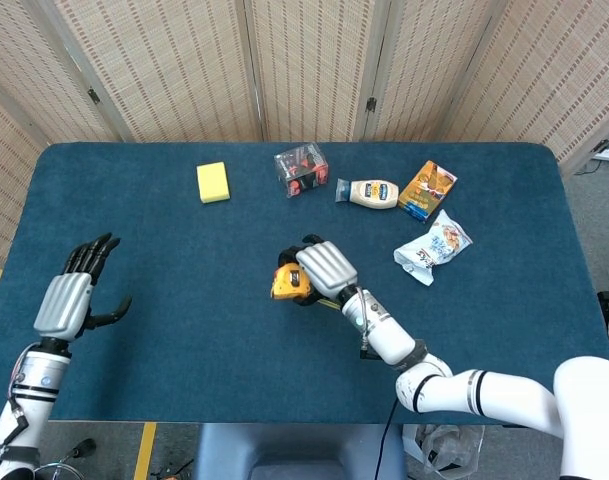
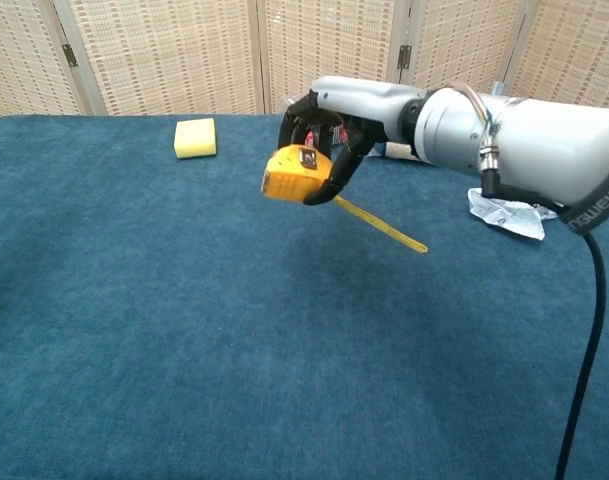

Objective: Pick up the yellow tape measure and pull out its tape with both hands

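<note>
Right hand (image 2: 329,125) grasps the yellow tape measure (image 2: 294,174) from above, clear of the table (image 2: 134,330); a short wrist strap trails below and to its right. Left hand (image 1: 76,292) hangs released, well apart. Case judged compact, rigid, smooth; strap flexible, thin. Advise taking the tape end.

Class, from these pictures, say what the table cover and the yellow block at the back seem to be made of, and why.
Table cover: probably carpet-like fabric; matte blue with a fuzzy, mottled nap.
Yellow block: likely a foam sponge; dull, soft-looking, with rounded edges, though its texture is too small to confirm.
</note>
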Robot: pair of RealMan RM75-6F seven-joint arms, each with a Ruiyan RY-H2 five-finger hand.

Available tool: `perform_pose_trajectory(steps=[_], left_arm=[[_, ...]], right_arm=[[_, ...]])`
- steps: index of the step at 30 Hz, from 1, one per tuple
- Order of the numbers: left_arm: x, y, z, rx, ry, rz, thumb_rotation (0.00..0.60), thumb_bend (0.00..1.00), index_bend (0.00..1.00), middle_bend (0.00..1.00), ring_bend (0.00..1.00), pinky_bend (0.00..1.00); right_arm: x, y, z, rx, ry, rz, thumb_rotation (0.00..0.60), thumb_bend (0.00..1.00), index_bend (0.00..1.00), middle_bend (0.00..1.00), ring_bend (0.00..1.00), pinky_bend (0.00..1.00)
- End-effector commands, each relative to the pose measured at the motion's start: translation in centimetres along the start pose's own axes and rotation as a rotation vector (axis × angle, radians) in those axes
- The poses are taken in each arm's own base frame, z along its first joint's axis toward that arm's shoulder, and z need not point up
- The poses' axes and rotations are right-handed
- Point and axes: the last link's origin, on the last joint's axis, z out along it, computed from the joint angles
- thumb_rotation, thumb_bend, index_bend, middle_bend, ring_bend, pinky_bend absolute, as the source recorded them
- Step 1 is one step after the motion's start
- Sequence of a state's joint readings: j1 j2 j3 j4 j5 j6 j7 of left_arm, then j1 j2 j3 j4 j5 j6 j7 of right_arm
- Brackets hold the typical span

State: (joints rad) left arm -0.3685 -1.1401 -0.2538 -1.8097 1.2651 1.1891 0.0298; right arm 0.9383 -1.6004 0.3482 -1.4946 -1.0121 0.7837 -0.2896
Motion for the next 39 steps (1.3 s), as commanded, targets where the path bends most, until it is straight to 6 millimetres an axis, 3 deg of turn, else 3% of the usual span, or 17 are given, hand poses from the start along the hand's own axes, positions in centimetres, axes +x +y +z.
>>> perform_pose_trajectory(steps=[1, 17, 39], left_arm=[[-1.0, 2.8, 2.2, -0.023, -0.043, -0.092, 0.554, 0.39, 0.0, 0.04, 0.04, 0.02], [-4.6, 9.0, 5.2, 0.048, -0.098, -0.182, 0.553, 0.38, 0.0, 0.0, 0.0, 0.02], [-6.7, 11.0, 6.3, 0.111, -0.141, -0.23, 0.554, 0.38, 0.0, 0.0, 0.0, 0.01]], right_arm=[[0.9, -1.6, 1.0, 0.008, 0.013, 0.042, 0.6, 0.21, 0.61, 0.53, 0.49, 0.17], [1.2, -4.4, 4.6, -0.042, 0.008, 0.183, 0.6, 0.21, 0.6, 0.53, 0.49, 0.17], [0.0, -5.7, 6.8, -0.082, -0.004, 0.22, 0.6, 0.21, 0.61, 0.53, 0.49, 0.17]])
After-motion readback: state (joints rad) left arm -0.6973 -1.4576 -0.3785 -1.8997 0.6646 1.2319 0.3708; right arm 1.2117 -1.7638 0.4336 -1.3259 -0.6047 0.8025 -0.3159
